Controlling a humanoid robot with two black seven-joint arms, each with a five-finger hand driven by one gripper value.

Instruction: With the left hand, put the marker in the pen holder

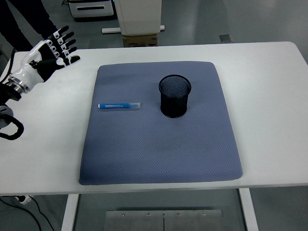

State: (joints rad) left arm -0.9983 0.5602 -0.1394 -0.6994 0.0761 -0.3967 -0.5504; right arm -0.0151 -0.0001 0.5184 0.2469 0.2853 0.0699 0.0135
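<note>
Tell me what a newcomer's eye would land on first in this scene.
First the black mesh pen holder, standing upright on the grey-blue mat right of centre. Next the blue marker, lying flat on the mat left of the holder and apart from it. Then the left robot hand, fingers spread, raised over the table's far left corner, holding nothing.

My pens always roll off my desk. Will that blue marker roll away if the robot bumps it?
Probably not far. The slim blue marker with a clear cap is round, so it could roll, but it lies flat on the textured grey-blue mat, which likely slows it. It looks light and stiff, so the open left hand should lift it easily.
</note>
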